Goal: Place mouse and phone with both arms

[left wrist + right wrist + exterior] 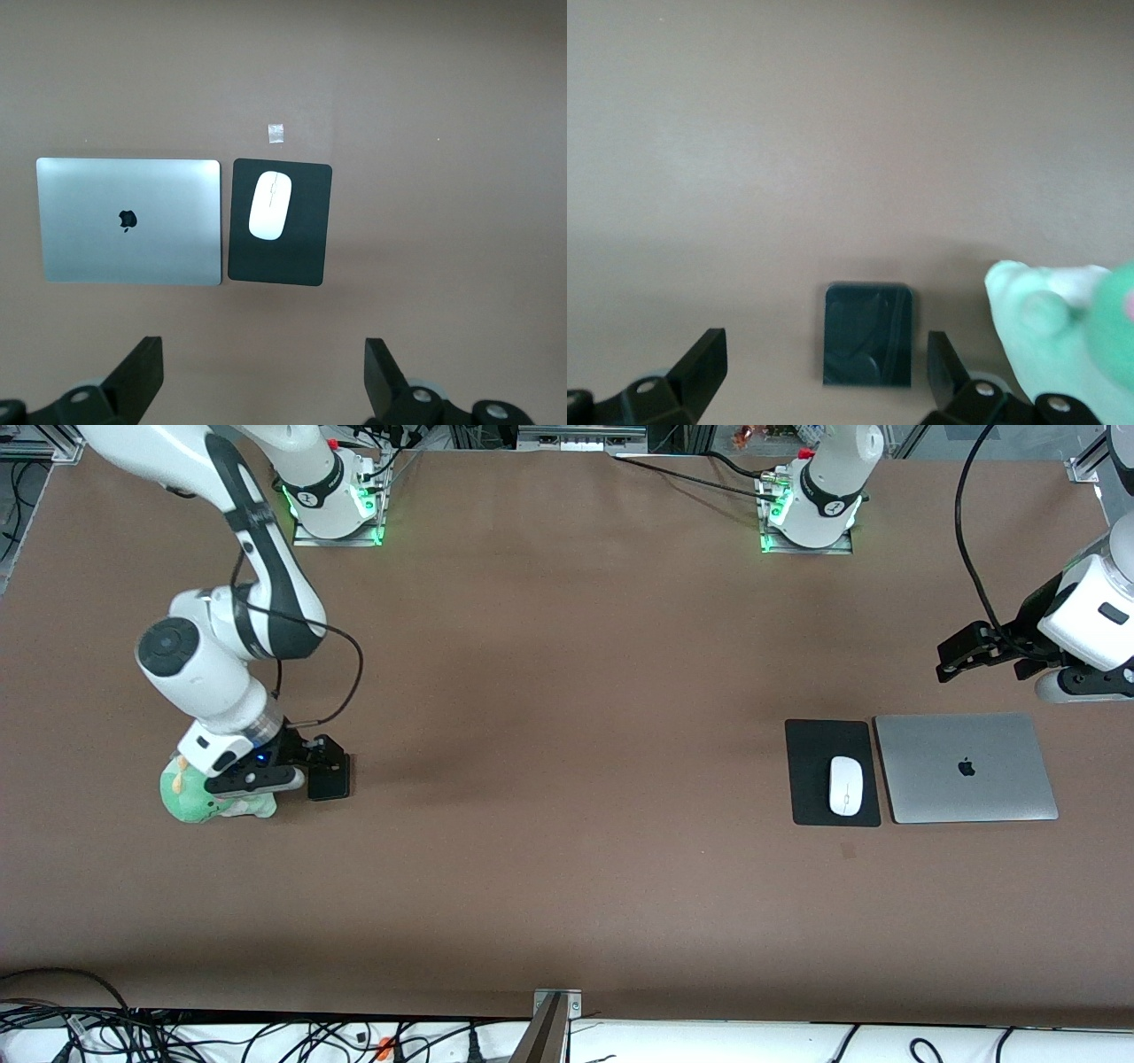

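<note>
Down at the right arm's end of the table, the right pincer hangs low over the phone, jaws spread wide, nothing gripped! The risk, I'd say: that green plush toy sits just beside the phone, so a finger could snag it on the way up, or clip the phone's edge and skid it away. At the left arm's end, the left pincer waits up high, open and empty, over the mouse, which lies on its black mouse pad beside a closed silver laptop.
</note>
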`<state>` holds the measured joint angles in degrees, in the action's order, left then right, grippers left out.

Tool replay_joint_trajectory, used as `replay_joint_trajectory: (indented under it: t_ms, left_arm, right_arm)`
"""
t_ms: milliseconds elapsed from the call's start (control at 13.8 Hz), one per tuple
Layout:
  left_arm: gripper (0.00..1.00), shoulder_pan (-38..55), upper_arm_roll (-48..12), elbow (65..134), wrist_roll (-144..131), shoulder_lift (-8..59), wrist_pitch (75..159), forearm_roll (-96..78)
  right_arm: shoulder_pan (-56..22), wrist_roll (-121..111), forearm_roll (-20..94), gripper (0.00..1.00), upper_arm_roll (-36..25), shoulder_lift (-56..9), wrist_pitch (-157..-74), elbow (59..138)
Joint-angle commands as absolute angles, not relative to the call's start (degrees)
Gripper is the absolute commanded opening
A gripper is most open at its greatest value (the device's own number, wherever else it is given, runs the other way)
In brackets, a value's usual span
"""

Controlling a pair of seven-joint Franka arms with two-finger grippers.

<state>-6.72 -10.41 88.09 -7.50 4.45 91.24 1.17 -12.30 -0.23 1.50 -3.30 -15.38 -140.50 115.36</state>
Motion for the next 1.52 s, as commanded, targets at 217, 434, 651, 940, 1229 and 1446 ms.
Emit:
replay_joint_trajectory:
  t_ms: [217,434,651,940,1229,1446]
  left_arm:
    - [1.0,-6.6,-10.5,86.3,-7.6,5.3,90.5,0.8]
    - [1.0,-6.6,-10.5,86.3,-7.6,5.3,90.5,0.8]
    - [1.0,-6.6,-10.5,86.3,-7.6,5.3,90.5,0.8]
    - [1.0,-6.5,-10.5,86.3,-7.6,5.3,90.5,0.8]
    - [1.0,-6.5,-10.5,86.3,-7.6,5.3,90.5,0.8]
    - [1.0,-6.5,-10.5,86.3,-7.6,5.3,90.5,0.8]
  right_arm:
    - [-11.8,-1.1,2.5,1.0,-6.3,-5.8,-118.0,108.5]
    - [-11.8,-1.1,2.2,1.0,-7.8,-2.3,-108.1,105.0]
    - [-11.7,-1.1,1.7,1.0,-9.7,1.2,-103.7,103.7]
    - [-7.6,-1.3,1.6,1.0,-8.5,4.3,-98.8,102.0]
    - [-5.5,-1.6,0.2,1.0,-7.6,5.6,-96.9,100.6]
    - [-4.0,-1.7,-0.1,1.0,-6.2,6.4,-94.5,99.3]
